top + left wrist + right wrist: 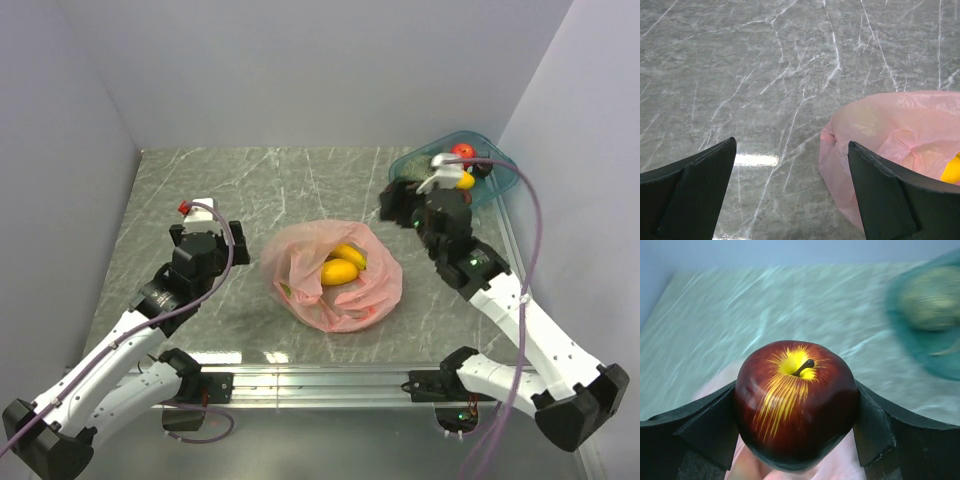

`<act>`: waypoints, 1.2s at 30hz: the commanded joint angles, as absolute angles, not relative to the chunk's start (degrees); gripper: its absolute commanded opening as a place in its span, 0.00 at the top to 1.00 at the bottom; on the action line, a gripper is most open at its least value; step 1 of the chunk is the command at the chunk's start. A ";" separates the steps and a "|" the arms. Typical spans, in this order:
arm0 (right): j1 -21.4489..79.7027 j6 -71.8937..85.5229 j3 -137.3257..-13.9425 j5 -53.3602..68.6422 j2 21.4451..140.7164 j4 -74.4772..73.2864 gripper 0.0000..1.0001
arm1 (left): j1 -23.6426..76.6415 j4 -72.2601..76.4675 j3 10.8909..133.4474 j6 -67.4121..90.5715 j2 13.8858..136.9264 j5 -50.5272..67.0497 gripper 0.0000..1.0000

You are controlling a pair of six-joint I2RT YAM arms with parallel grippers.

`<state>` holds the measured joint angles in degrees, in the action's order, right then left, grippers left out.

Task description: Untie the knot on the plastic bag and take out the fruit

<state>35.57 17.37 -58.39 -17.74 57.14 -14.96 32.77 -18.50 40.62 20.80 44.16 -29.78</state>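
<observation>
The pink plastic bag (pixel 335 285) lies in the middle of the table with its mouth open; no knot shows. Yellow fruit (pixel 340 268) lies inside it. My right gripper (pixel 796 412) is shut on a red apple (pixel 795 390) with a yellow patch round its stem, held above the bag's pink edge (pixel 840 465). In the top view the right gripper (pixel 397 210) hangs between the bag and the teal tray, and the apple is hidden there. My left gripper (pixel 791 145) is open and empty, well above the table just left of the bag (pixel 890 130); in the top view the left gripper (pixel 208 222) is left of the bag.
The teal tray (pixel 505 165) stands at the back right and holds a yellow fruit (pixel 465 181). In the blurred right wrist view the tray (pixel 940 370) holds a dull-green round melon (pixel 930 295). Walls close in the table on the left, back and right.
</observation>
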 commanded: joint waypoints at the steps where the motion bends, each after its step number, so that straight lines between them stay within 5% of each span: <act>1: 25.96 19.77 -59.32 -26.53 58.00 -9.32 0.71 | 32.43 -18.19 40.87 21.36 43.24 -29.71 0.01; 6: 8.30 24.34 -63.10 -24.18 69.33 -7.22 0.69 | 32.34 -18.28 40.61 21.27 42.80 -29.27 0.01; 14: -1.58 25.05 -75.12 -20.04 92.86 -4.39 0.63 | 32.26 -18.02 40.34 21.18 42.89 -28.04 0.01; 16: -2.54 24.96 -77.33 -18.55 98.14 -4.48 0.51 | 32.34 -18.10 40.43 21.27 43.33 -27.69 0.01; 17: -2.72 24.96 -79.26 -17.67 99.65 -4.48 0.34 | 32.26 -18.19 40.60 21.18 43.50 -27.51 0.01; 20: -3.08 24.79 -83.56 -16.17 104.40 -6.58 0.07 | 32.08 -18.28 40.61 21.27 43.86 -27.33 0.01; 21: -3.08 24.52 -84.45 -15.91 105.11 -7.11 0.04 | 31.99 -18.28 40.61 21.27 43.86 -27.25 0.01; 29: -2.47 24.00 -85.88 -12.58 103.20 -11.95 0.01 | 31.90 -18.19 40.34 21.27 42.89 -27.07 0.01; 36: 10.07 14.60 -74.72 -8.18 86.33 -12.13 0.13 | 31.64 -18.11 40.34 21.45 42.01 -26.37 0.01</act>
<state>2.96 20.18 -77.03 -11.53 95.35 -12.25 32.05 -18.61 40.51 20.84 43.18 -27.64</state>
